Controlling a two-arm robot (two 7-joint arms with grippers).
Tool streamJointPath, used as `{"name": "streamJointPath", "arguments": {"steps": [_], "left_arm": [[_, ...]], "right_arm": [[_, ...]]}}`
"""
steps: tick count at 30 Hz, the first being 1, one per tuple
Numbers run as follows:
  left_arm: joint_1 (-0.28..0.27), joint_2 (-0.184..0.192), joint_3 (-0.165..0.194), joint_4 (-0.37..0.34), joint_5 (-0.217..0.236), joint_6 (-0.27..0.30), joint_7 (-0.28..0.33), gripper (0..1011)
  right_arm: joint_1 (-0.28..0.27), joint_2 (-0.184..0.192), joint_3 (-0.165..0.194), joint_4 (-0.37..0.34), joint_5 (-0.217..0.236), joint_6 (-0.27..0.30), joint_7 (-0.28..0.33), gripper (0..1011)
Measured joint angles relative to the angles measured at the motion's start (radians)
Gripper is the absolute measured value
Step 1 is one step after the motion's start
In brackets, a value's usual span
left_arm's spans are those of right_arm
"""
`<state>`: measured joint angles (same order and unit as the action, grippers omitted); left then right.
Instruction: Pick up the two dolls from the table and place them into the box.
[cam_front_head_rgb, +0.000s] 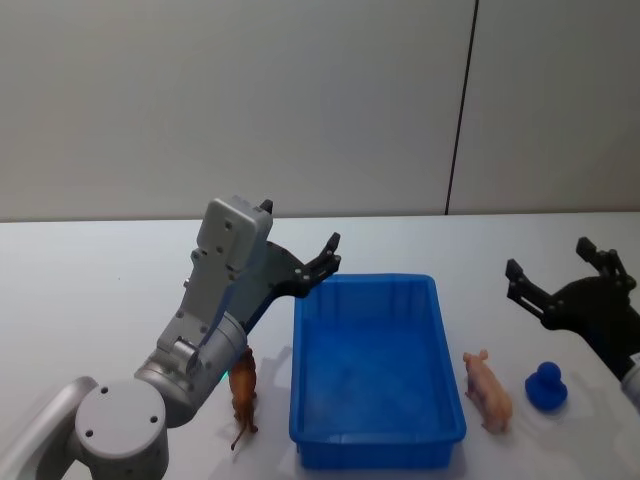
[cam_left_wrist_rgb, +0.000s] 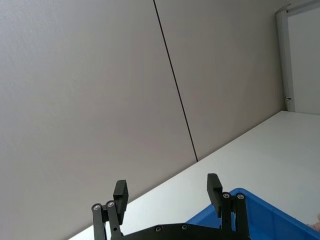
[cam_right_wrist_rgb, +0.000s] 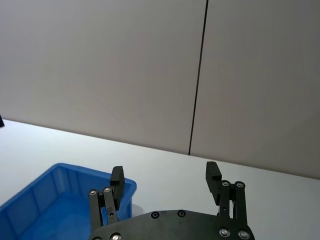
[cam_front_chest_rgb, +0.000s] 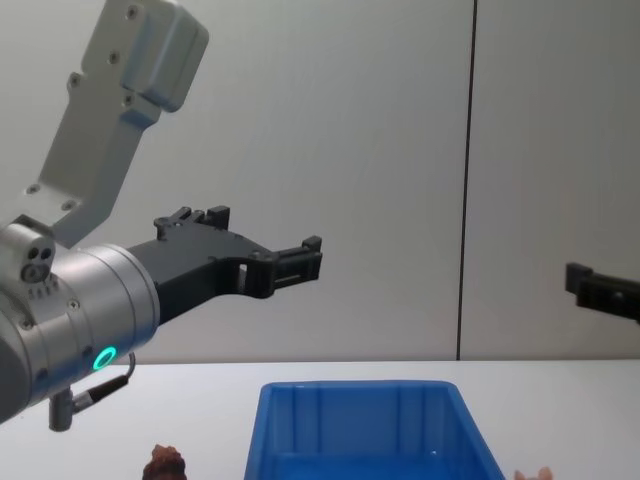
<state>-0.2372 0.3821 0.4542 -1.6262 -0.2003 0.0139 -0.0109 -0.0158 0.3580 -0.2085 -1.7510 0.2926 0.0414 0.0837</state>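
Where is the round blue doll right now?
In the head view, the blue doll sits on the table on the robot's right, just right of the orange-tan doll beside the box.

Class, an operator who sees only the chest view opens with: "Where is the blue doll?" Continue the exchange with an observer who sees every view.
Observer: The blue doll sits on the table, right of the box and outside it.
Operator: And the tan one?
Observer: The tan doll lies on the table between the box and the blue doll.
Operator: Is the right pincer open?
Observer: Yes, the right pincer is open and holds nothing, raised above the table right of the box. The left pincer, also open, hangs above the box's far left corner.
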Motion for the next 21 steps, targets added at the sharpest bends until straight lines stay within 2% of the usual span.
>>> {"name": "streamJointPath", "arguments": {"steps": [8,21], "left_arm": [[0.000,0.000,0.000,0.000,0.000,0.000,0.000,1001],[0.000,0.000,0.000,0.000,0.000,0.000,0.000,1001]], "right_arm": [[-0.005,0.036,0.025,0.026,0.010,0.015,0.035,1001],[0.008,0.089,0.060,0.115,0.032,0.070,0.145,1001]]}}
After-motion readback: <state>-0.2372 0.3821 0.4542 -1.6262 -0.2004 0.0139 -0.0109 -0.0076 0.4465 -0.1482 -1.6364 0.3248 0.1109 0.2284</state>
